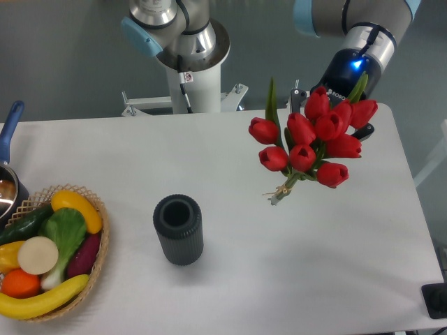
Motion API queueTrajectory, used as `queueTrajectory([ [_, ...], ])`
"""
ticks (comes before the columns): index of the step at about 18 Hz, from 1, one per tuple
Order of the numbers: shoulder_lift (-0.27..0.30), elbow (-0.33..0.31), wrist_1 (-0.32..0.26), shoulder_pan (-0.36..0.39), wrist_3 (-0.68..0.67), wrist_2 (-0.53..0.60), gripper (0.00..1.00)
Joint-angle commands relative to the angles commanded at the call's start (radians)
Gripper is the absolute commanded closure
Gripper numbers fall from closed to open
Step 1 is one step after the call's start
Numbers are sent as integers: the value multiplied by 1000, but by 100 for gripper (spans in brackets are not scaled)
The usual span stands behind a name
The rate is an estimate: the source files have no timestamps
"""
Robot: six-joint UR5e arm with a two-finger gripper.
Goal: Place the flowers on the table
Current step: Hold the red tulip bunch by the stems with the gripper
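Note:
The flowers, a bunch of red tulips with green stems tied with pale string, hang over the right rear part of the white table. The blooms tilt up toward the camera. The tied stem ends point down and to the left, well above the tabletop. My gripper is right behind the blooms and mostly hidden by them. A dark finger shows on the left of the bunch and another at its right. The gripper appears shut on the bunch.
A dark ribbed cylinder stands upright left of centre. A wicker basket of fruit and vegetables sits at the front left, with a blue-handled pot behind it. The arm's base rises at the table's rear edge.

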Motion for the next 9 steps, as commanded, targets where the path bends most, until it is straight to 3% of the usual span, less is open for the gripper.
queueTrajectory([
  [5, 9, -22, 0, 8, 43, 11, 74],
  [7, 31, -25, -3, 46, 45, 21, 74],
  [9, 47, -23, -5, 52, 48, 146, 74],
])
